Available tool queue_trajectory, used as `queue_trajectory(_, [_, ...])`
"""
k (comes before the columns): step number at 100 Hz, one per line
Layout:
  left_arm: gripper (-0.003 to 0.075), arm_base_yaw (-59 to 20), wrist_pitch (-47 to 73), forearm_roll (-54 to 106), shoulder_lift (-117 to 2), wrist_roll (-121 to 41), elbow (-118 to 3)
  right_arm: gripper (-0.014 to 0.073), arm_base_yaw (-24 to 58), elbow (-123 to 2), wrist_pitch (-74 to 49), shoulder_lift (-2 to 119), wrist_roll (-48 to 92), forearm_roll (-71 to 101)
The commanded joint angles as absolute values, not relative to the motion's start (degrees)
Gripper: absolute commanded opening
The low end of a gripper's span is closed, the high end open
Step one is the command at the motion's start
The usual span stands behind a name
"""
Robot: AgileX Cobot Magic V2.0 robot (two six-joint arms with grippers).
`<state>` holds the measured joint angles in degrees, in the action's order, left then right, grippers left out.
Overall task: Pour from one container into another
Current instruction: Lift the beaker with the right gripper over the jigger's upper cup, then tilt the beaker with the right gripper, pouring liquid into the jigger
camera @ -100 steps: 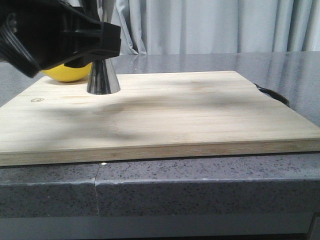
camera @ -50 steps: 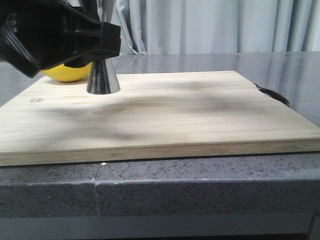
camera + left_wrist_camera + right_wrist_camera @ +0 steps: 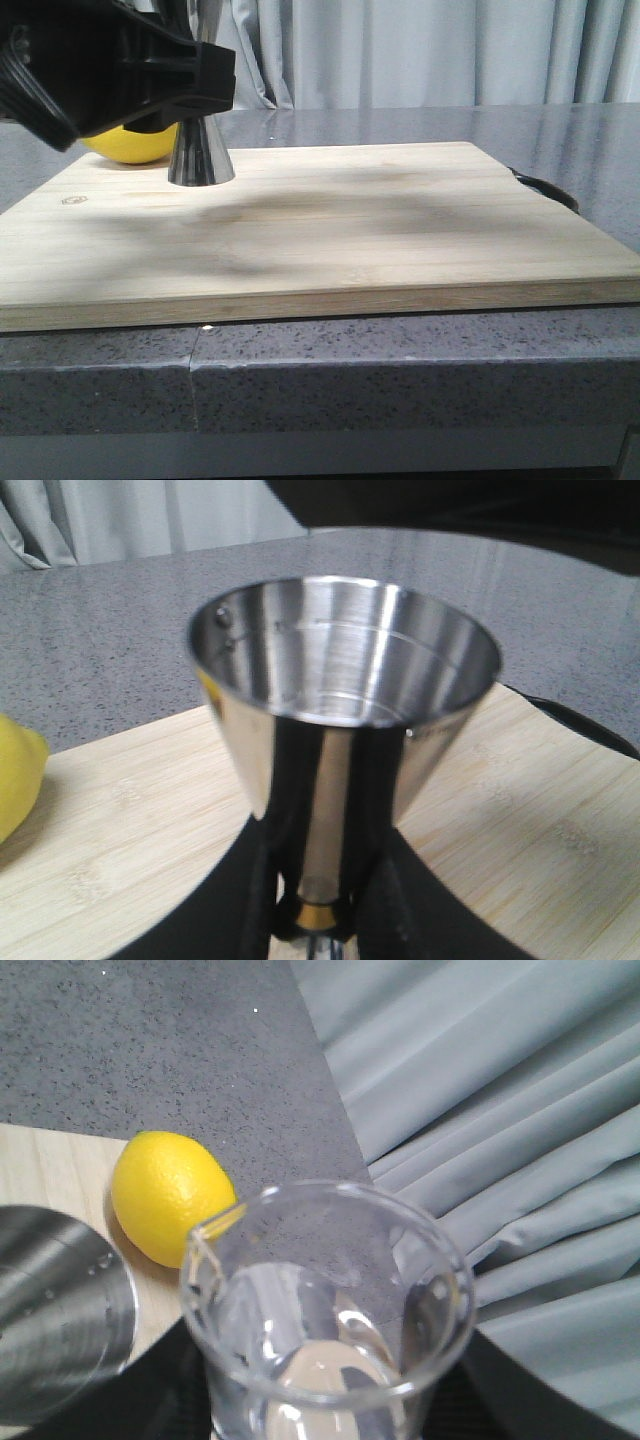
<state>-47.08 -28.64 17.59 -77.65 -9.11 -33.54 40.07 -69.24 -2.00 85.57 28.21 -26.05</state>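
steel jigger (image 3: 340, 710) is held upright above the left part of the wooden board (image 3: 380, 230), its base off the wood. left gripper (image 3: 320, 920) has its black fingers closed round the jigger at the gold waist, holding it steady; in the front view the dark body of that arm hides the upper cone. inside the cup a few droplets cling to the wall, and no pool can be made out.

glass beaker (image 3: 325, 1310) is gripped by the right gripper (image 3: 320, 1430), fingers clamped on its lower body and largely hidden behind the glass. it hangs in the air beside the jigger's rim, tipped steeply toward the jigger, with clear liquid in it. its lip points toward the jigger.

judgement: the beaker is lifted and brought alongside; it is already tipped for the pour. the next move calls for keeping the lip over the open cone and pouring slowly, since the cup is narrow and a hasty pour would spill on the board.

beyond, a yellow lemon (image 3: 170, 1195) lies at the board's far left edge, just beside the jigger. the board rests on a speckled grey counter (image 3: 400, 370); pale grey curtains (image 3: 430, 50) close the back.
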Motion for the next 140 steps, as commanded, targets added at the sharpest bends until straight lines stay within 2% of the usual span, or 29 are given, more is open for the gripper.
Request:
queue_trajectory(1, [-0.0019,-46.90,-34.00,17.16,-75.81,-8.59,-35.01,0.0174,40.20,-71.38,2.60,82.84,28.53,-28.45])
queue_trajectory(140, [-0.0019,-46.90,-34.00,17.16,-75.81,-8.59,-35.01,0.0174,40.20,-71.38,2.60,82.84,28.53,-47.66])
